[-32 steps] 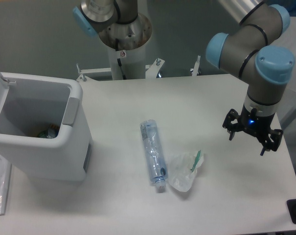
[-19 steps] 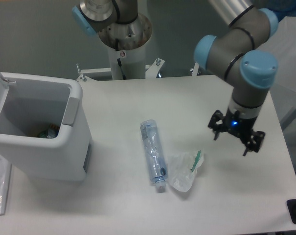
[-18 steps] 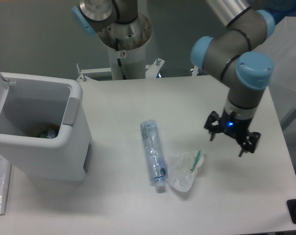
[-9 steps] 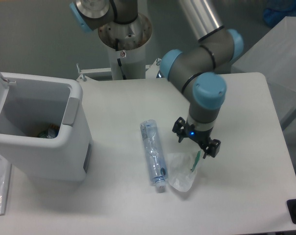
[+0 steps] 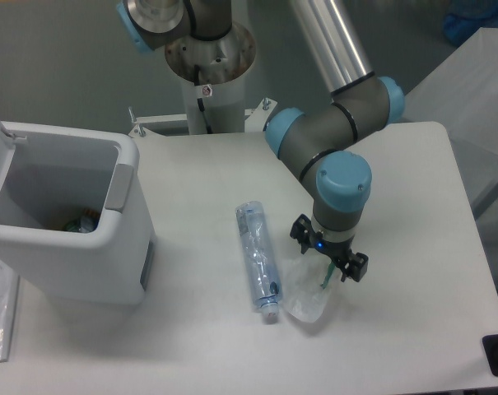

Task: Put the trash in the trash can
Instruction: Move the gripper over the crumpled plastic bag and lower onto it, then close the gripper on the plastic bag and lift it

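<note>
We see our end effector (image 5: 328,254) spread open directly over the wrapper (image 5: 306,290), holding nothing; whether it touches the wrapper we cannot tell. The bottle (image 5: 258,261) lies just left of the wrapper on the surface (image 5: 232,173). The bin (image 5: 76,247) stands at the far left, lid up, with some litter inside.

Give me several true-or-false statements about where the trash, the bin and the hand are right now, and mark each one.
1. The hand is above the crumpled wrapper. True.
2. The crushed bottle is inside the trash can. False: it lies on the table, right of the can.
3. The trash can's lid is open. True.
4. The hand is holding the bottle. False: the hand is open and the bottle lies untouched.
5. The wrapper lies left of the bottle. False: it lies right of it.
</note>
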`<state>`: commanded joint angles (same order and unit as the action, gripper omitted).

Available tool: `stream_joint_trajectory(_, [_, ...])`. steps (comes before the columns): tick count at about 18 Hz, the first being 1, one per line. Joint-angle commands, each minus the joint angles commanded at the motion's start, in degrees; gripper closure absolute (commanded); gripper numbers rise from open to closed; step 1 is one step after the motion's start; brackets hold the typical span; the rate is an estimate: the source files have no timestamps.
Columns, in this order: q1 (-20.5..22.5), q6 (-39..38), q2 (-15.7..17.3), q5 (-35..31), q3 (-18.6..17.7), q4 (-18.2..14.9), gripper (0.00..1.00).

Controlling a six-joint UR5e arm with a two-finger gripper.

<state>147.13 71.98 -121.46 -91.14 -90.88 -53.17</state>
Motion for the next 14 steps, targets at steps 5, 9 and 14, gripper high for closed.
stream_joint_trajectory(5, [-0.2,-0.5,0.2,-0.6,-2.0,-0.2,0.82])
stream_joint_trajectory(9, [-0.1,-0.5,0.3,-0.3,-2.0,-0.3,1.0])
stream_joint_trajectory(14, [0.8,-0.4,1.1,0.7,1.0,-0.9,1.0])
